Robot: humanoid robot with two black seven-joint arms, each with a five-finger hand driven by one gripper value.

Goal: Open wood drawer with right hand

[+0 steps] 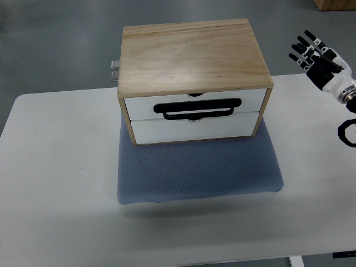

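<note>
A small wooden drawer box (pixel 192 53) stands on a blue-grey mat (pixel 200 172) at the middle of the white table (pixel 55 167). It has two white drawer fronts, both closed. A black loop handle (pixel 198 108) lies across the upper drawer front (pixel 194 103), above the lower front (pixel 194 128). My right hand (pixel 309 51) is raised at the far right, well away from the box, with its dark fingers spread and holding nothing. The left arm does not show.
A metal bracket (pixel 115 70) sticks out at the box's back left. Grey floor lies beyond the table's far edge. A black cable loop (pixel 348 133) hangs by my right forearm. A wooden object's corner (pixel 335 4) shows at the top right.
</note>
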